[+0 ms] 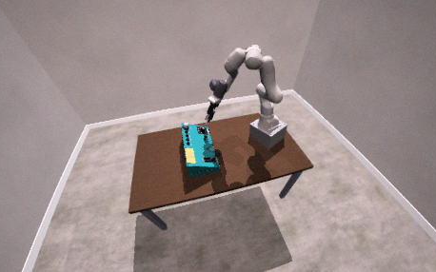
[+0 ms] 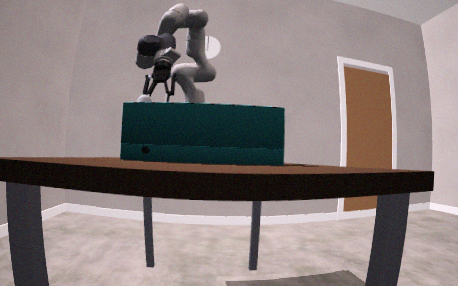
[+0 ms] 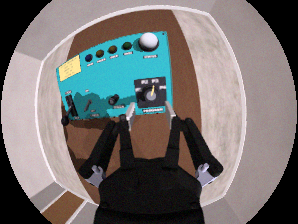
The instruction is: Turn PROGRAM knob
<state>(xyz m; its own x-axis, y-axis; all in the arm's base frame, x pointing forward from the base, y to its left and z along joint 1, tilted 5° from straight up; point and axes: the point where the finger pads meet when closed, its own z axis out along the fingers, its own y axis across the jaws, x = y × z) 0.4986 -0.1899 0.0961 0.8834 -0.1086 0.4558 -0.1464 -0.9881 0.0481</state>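
The teal console (image 1: pixel 199 148) stands on the brown table; it also shows in the wrist view (image 3: pixel 113 79) and from its back side in the exterior view (image 2: pixel 202 132). The PROGRAM knob (image 3: pixel 150 94) is a dark knob with a yellow pointer on a black plate at the console's far right corner. My gripper (image 3: pixel 150 107) (image 1: pixel 209 117) hangs above the console's far end, partly open and empty, its fingertips on either side of the knob and above it. It also shows in the exterior view (image 2: pixel 158 94).
The console carries a white ball knob (image 3: pixel 149 42), a row of dark buttons (image 3: pixel 107 52), a yellow label (image 3: pixel 68 71) and dark levers (image 3: pixel 69 106). The arm's grey base (image 1: pixel 267 130) stands on the table's right side.
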